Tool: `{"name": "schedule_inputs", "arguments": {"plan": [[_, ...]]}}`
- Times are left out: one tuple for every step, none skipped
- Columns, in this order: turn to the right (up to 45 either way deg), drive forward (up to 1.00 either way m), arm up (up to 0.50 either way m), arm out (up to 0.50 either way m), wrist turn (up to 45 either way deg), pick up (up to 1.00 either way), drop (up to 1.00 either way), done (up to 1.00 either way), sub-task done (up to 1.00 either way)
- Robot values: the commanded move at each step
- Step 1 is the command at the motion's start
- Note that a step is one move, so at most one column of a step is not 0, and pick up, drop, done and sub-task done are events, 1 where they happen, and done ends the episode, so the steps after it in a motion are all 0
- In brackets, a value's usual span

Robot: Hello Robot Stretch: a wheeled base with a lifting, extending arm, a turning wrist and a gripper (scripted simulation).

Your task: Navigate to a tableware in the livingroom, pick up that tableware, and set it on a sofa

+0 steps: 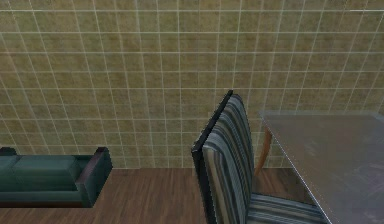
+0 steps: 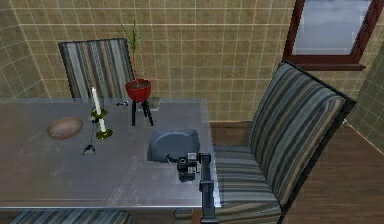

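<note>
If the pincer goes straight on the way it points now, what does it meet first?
Most likely the dark grey bowl on the grey table, which lies right at the pincer's far end. I cannot tell whether they touch.

Arm stretched out to the side, gripper at its far end.

The arm (image 2: 208,186) is a dark square bar that rises from the arm side view's bottom edge, just right of the middle, and stands nearly upright in the picture. At its far end are two small white squares (image 2: 189,167) with black marks. Just left of them is the gripper (image 2: 179,160), with its dark body and thin fingers. Whether it holds anything cannot be told.
</note>
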Motion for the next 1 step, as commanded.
{"name": "schedule_inputs", "arguments": {"plan": [[0.0, 0.00, 0.00, 0.00, 0.0, 1.00, 0.00, 0.00, 0.00]]}}
